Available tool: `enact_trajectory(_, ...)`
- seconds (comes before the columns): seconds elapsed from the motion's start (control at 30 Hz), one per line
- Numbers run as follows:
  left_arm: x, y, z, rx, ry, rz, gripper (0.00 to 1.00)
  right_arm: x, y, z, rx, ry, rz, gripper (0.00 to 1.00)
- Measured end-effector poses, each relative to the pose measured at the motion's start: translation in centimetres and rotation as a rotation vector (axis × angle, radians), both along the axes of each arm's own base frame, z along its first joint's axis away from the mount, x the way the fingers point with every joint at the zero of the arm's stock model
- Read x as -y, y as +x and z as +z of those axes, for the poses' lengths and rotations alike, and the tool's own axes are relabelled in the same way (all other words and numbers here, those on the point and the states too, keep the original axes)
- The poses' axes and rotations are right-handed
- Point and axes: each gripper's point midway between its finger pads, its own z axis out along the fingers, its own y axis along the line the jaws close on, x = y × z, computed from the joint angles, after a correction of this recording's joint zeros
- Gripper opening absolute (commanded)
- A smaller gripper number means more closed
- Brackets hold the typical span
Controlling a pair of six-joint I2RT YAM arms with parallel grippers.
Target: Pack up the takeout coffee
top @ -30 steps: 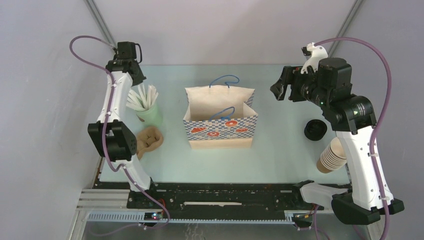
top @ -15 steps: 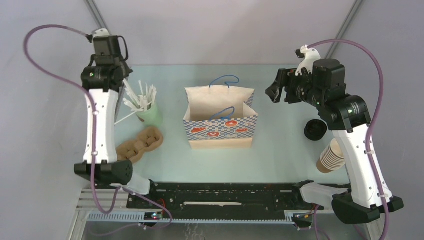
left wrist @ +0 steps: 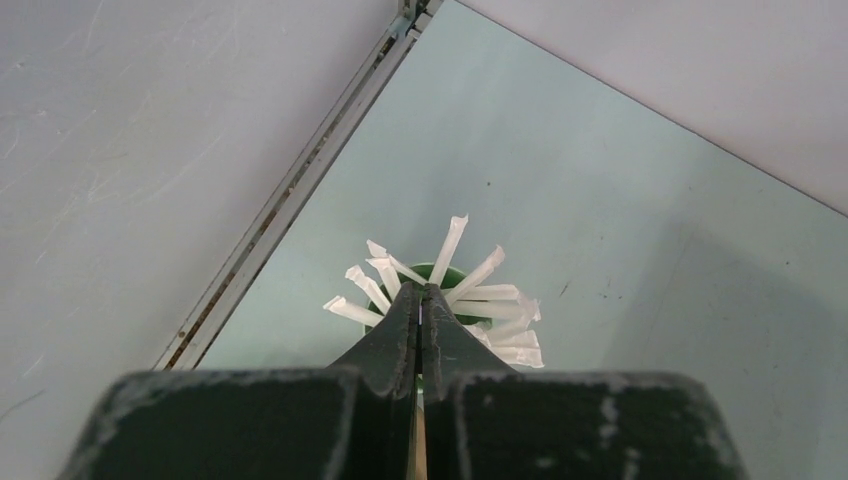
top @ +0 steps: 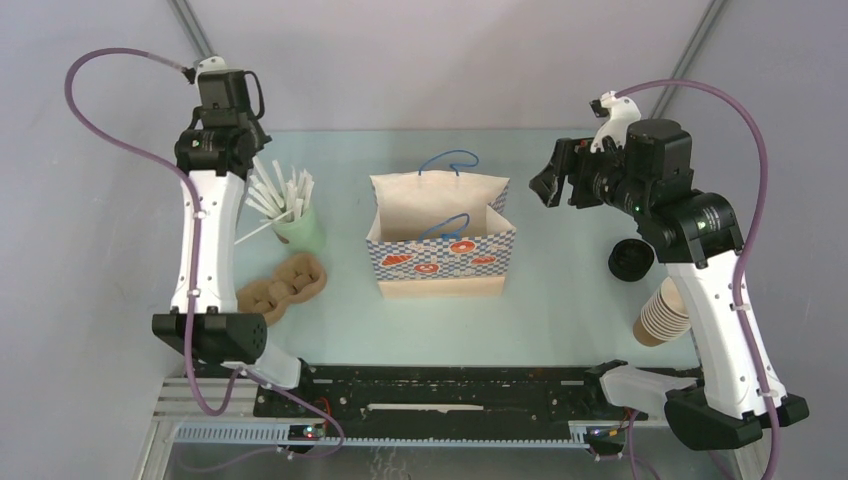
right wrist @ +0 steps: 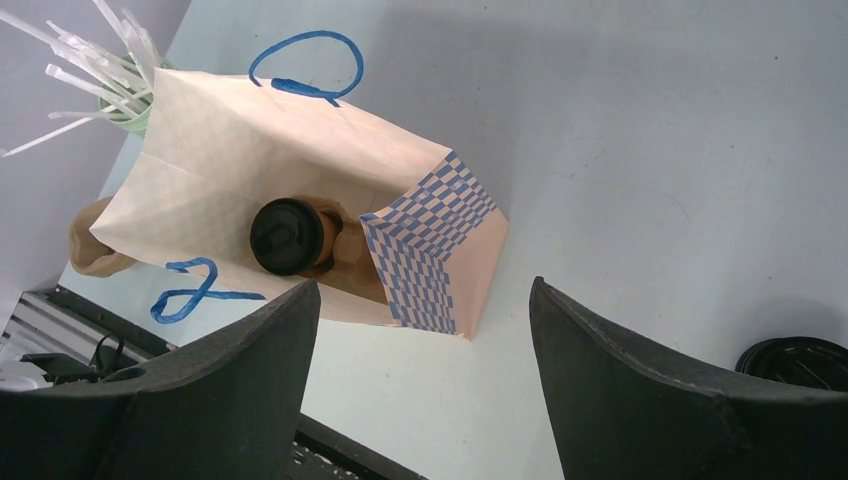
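Up top, the checkered paper bag [top: 440, 238] stands open-mouthed mid-table, blue handles up; the right wrist view looks straight down its throat, and there sits the takeout coffee [right wrist: 290, 237], in a brown pulp cup carrier inside the bag against the plain tan wall, black lid facing up at the opening; we see a sliver of brown cup body beside the lid, so its long axis runs from bag floor to bag mouth, though whether it leans a touch we cannot tell. The right gripper [right wrist: 420, 300] hangs high to the right of the bag, jaws spread wide and holding nothing, the coffee well below and apart from both fingers. Over on the left, the pale green cup [top: 303, 232] bristles with white sticks [left wrist: 480, 300]; the left gripper [left wrist: 421, 300] hovers right above it, clenched, fingers pressed flat together. Beside the right arm we spot a stack of lidless tan cups [top: 662, 312] lying tilted, and black lids [top: 631, 259] just beyond it.
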Motion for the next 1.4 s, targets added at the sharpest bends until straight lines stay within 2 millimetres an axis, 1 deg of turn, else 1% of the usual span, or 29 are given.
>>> enact_trajectory(0.1,0.0,0.3,-0.5,-0.012,-0.002,0.001,0.00,0.0,-0.1,0.1,0.004,0.001,0.000,0.85)
enact_trajectory(0.33,0.1,-1.0,1.5,0.043,-0.011,0.006,0.00,0.1,-0.1,0.0,0.004,-0.001,-0.003,0.85)
enact_trajectory(0.43,0.3,-2.0,3.0,0.080,-0.031,0.006,0.00,0.0,-0.1,-0.1,0.002,-0.008,-0.001,0.85)
enact_trajectory(0.5,1.3,-2.4,5.0,0.146,-0.079,-0.033,0.00,-0.1,-0.2,-0.1,0.004,-0.011,0.003,0.85)
enact_trajectory(0.53,2.2,-2.4,6.3,0.196,-0.114,-0.073,0.00,-0.2,-0.2,-0.1,0.004,-0.013,0.004,0.85)
enact_trajectory(0.63,5.9,-3.2,10.1,0.365,-0.249,-0.239,0.00,-0.1,-0.1,-0.2,0.007,-0.019,-0.001,0.85)
enact_trajectory(0.67,7.4,-3.9,11.3,0.422,-0.297,-0.304,0.00,0.0,-0.1,-0.2,0.007,-0.021,-0.005,0.85)
enact_trajectory(0.73,10.6,-6.0,13.1,0.517,-0.394,-0.446,0.00,0.1,0.0,-0.3,0.007,-0.025,-0.011,0.85)
enact_trajectory(0.87,15.5,-9.4,16.1,0.618,-0.506,-0.683,0.00,0.3,0.1,-0.3,0.007,-0.029,-0.021,0.85)
enact_trajectory(0.97,17.7,-10.6,17.5,0.655,-0.538,-0.793,0.00,0.4,0.1,-0.3,0.008,-0.031,-0.028,0.85)
enact_trajectory(1.03,19.3,-11.0,17.5,0.654,-0.563,-0.856,0.00,0.4,0.2,-0.3,0.009,-0.031,-0.029,0.85)
enact_trajectory(1.13,22.7,-11.4,16.3,0.596,-0.613,-0.960,0.00,0.4,0.2,-0.3,0.009,-0.031,-0.028,0.85)
enact_trajectory(1.17,23.6,-11.4,16.0,0.582,-0.620,-0.983,0.00,0.4,0.2,-0.3,0.009,-0.030,-0.028,0.85)
enact_trajectory(1.23,25.3,-10.7,14.7,0.531,-0.629,-1.018,0.00,0.4,0.2,-0.3,0.009,-0.030,-0.029,0.85)
enact_trajectory(1.33,26.8,-9.7,12.4,0.459,-0.637,-1.034,0.00,0.5,0.2,-0.3,0.009,-0.030,-0.031,0.85)
enact_trajectory(1.4,27.3,-9.2,11.0,0.424,-0.632,-1.028,0.00,0.5,0.3,-0.3,0.009,-0.030,-0.033,0.85)
